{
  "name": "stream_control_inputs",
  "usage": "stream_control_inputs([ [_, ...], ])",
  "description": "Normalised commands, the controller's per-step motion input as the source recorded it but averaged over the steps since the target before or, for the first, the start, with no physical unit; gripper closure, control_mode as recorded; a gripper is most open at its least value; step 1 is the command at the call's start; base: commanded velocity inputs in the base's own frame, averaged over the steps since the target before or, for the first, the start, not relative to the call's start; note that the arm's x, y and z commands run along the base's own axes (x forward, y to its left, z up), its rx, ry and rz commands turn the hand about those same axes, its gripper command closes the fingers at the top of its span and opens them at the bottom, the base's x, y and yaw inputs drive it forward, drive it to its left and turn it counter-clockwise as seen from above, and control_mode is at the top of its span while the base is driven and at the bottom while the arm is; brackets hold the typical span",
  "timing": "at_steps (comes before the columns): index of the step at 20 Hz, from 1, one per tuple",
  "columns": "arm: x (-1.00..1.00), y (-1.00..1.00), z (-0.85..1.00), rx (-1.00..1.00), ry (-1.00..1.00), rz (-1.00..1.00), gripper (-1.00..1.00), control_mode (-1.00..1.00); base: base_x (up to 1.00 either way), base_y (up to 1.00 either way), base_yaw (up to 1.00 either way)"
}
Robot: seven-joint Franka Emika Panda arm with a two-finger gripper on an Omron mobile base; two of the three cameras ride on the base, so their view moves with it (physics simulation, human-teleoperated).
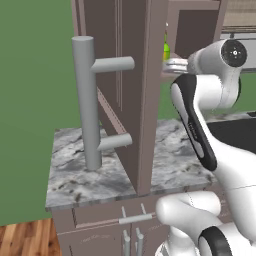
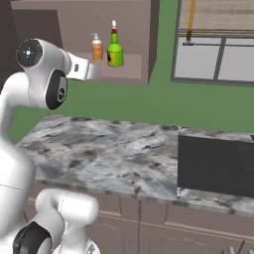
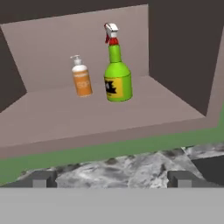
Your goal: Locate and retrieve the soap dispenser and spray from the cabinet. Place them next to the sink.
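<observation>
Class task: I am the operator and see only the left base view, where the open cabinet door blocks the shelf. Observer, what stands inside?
Observer: An orange soap dispenser and a green spray bottle stand upright on the cabinet shelf.
Operator: Which is nearer the sink?
Observer: In the right base view the spray sits on the side toward the dark sink.
Operator: Is the gripper holding anything?
Observer: No. The gripper is open, short of the shelf, above the marble counter.
</observation>
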Motion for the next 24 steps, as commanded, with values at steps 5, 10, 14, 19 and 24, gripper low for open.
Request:
stream_control_inputs([
  [5,0.15,-0.02,0.17,-0.07,-0.11,0.05,-1.00,-1.00,0.00,0.00,0.00],
  [10,0.39,-0.03,0.11,-0.10,0.00,-0.04,-1.00,-1.00,0.00,0.00,0.00],
  [14,0.49,0.00,0.10,-0.13,0.00,-0.14,-1.00,-1.00,0.00,0.00,0.00],
  [19,0.57,0.00,0.04,-0.04,0.02,-0.02,-1.00,-1.00,0.00,0.00,0.00],
  [24,0.49,-0.06,0.00,0.00,0.01,0.02,-1.00,-1.00,0.00,0.00,0.00],
])
